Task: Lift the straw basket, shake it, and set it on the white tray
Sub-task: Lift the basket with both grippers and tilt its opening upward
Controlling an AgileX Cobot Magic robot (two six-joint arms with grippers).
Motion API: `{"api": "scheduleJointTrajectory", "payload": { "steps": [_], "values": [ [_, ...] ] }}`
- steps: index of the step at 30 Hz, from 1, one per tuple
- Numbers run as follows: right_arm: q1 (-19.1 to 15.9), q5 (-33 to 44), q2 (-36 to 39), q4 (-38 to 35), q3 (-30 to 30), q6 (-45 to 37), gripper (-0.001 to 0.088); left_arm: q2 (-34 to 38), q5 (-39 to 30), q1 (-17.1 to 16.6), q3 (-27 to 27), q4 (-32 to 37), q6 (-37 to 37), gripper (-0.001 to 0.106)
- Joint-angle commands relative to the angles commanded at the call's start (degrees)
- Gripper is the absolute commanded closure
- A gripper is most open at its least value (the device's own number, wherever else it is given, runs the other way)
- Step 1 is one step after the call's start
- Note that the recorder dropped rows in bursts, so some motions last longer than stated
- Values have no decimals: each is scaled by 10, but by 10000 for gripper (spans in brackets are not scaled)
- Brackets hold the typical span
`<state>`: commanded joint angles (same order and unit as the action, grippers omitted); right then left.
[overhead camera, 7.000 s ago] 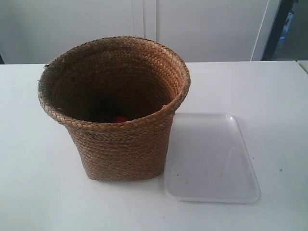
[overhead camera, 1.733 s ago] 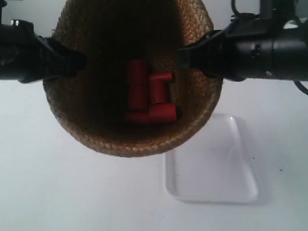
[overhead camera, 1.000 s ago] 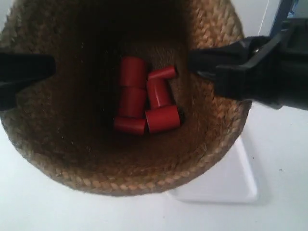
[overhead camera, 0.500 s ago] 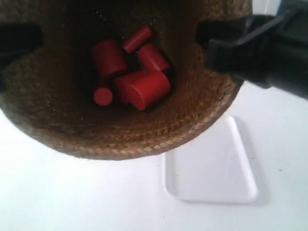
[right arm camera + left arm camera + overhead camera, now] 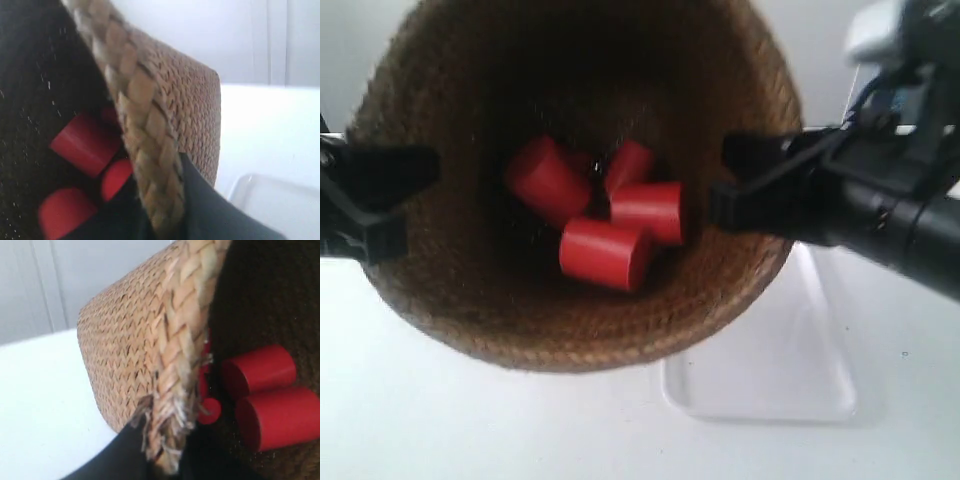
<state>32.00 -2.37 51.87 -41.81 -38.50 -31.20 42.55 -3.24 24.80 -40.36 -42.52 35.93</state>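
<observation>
The brown woven straw basket hangs in the air close to the exterior camera, its mouth facing it. Several red cylinders lie loose inside. The arm at the exterior view's left pinches the rim with the left gripper. Its black fingers clamp the frayed braid in the left wrist view, where the gripper is shut on the rim. At the exterior view's right, the right gripper grips the opposite rim, and it is shut on the braid. Below and to the right lies the white tray.
The white table spreads under the basket. A white wall and cabinet panels stand behind. The tray's corner shows in the right wrist view beside the basket's side.
The basket has shifted up and sideways between frames, with both grippers now clamped on its rim. The red cylinders inside have tumbled into a new arrangement.
</observation>
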Motion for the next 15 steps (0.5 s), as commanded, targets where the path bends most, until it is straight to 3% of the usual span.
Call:
{"api": "scheduleJointTrajectory", "payload": {
  "steps": [3, 5, 7, 8, 12, 15],
  "values": [
    [0, 70, -45, -1, -20, 19, 868, -34, -26, 0, -26, 4, 9, 1053],
    [0, 10, -20, 2, 26, 14, 868, -14, 1, 0, 6, -9, 9, 1053],
    [-1, -106, 54, -10, 75, 14, 868, 42, 72, 0, 56, -33, 9, 1053],
    [-1, -116, 75, -22, 75, 16, 868, 56, 76, 0, 60, -31, 9, 1053],
    [0, 78, 6, -38, 1, 14, 868, 9, -54, 0, -3, -30, 22, 1053],
    [0, 109, -42, -47, -12, 28, 868, -20, -40, 0, -9, -36, 39, 1053]
  ]
}}
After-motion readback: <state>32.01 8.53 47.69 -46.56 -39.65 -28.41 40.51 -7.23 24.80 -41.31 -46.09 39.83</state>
